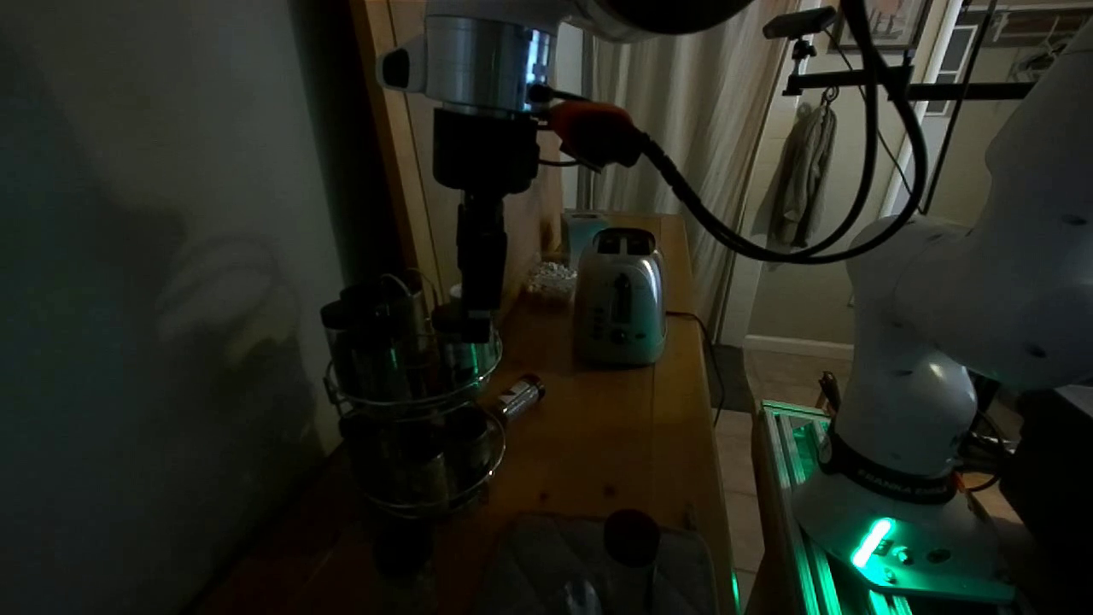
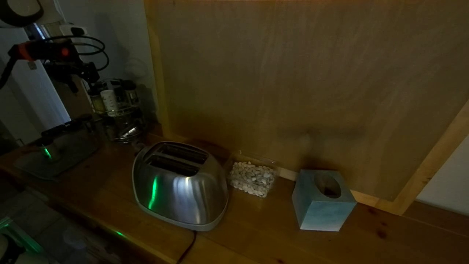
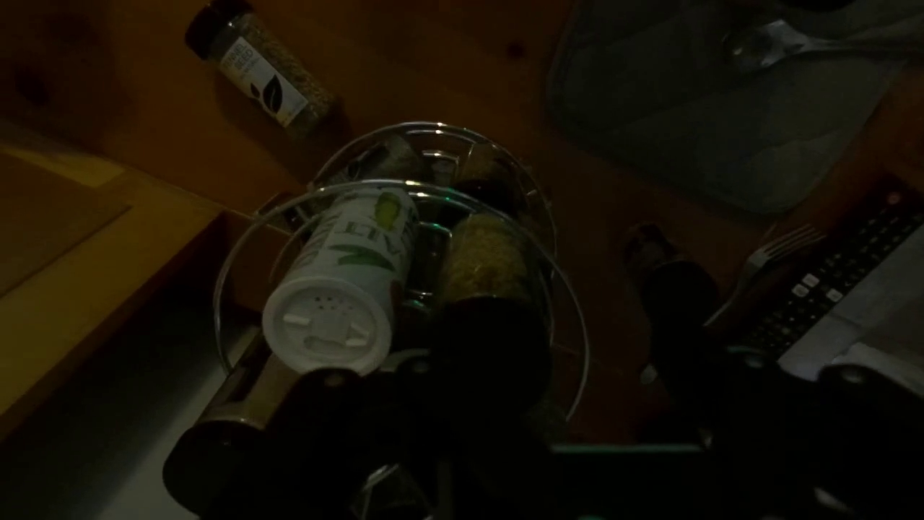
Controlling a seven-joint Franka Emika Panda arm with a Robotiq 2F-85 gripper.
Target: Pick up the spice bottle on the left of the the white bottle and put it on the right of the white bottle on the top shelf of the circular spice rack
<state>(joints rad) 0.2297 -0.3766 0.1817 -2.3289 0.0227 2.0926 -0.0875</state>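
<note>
Nearest the wrist camera, see the dark gripper [image 3: 588, 372], with fingers spread apart near the top of the circular spice rack [image 3: 429, 188]. On the top shelf [image 1: 410, 402], find the white bottle [image 2: 109, 100] and, just to its left in an exterior view, the yellow-filled spice bottle [image 2: 97, 104].

Dimly lit grey wall [image 1: 162, 282], pale curtain [image 1: 700, 102], wooden counter [image 1: 615, 427]
</note>
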